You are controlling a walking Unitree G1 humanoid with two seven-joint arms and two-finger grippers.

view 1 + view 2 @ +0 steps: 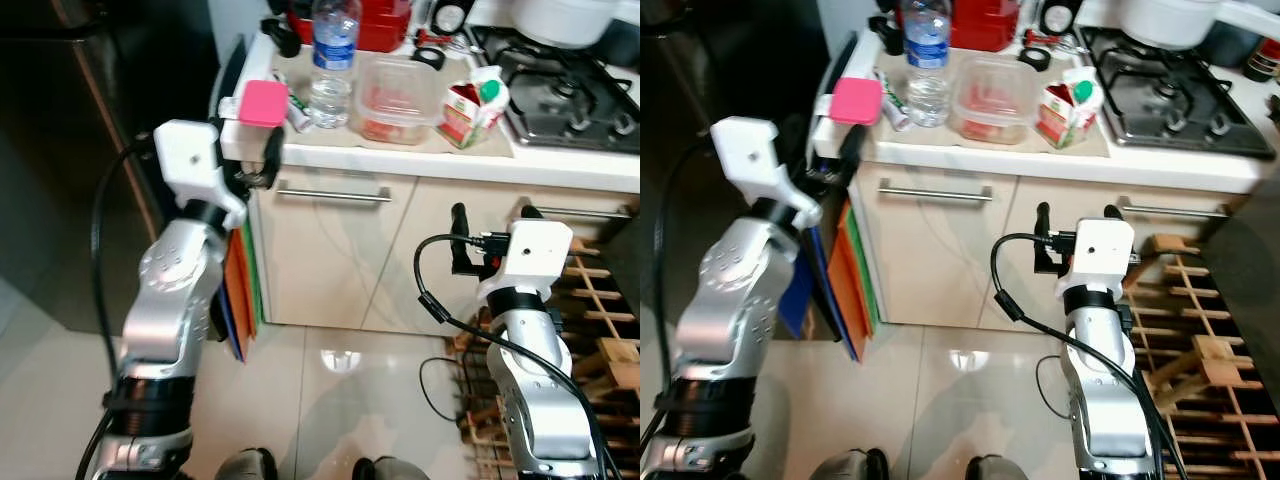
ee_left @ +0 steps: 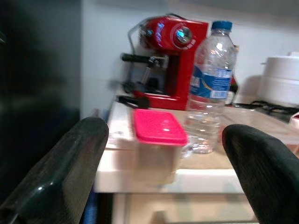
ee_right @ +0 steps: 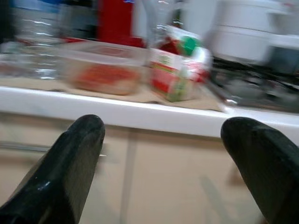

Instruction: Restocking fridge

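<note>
Nearest, the right gripper (image 1: 492, 215) hangs before the cabinet doors below the counter edge (image 1: 450, 160), fingers spread and empty, a wooden rack (image 1: 600, 300) beside it. The left gripper (image 2: 163, 172) is raised to the counter's corner, fingers wide apart, just short of the pink-lidded container (image 1: 258, 110) at the edge. Behind that stand a water bottle (image 1: 332, 60), a clear tub (image 1: 398, 100) and a tilted carton (image 1: 472, 105). Farther back are a red coffee machine (image 2: 170, 60) and the hob (image 1: 570, 95); the dark fridge (image 1: 60, 150) stands left
</note>
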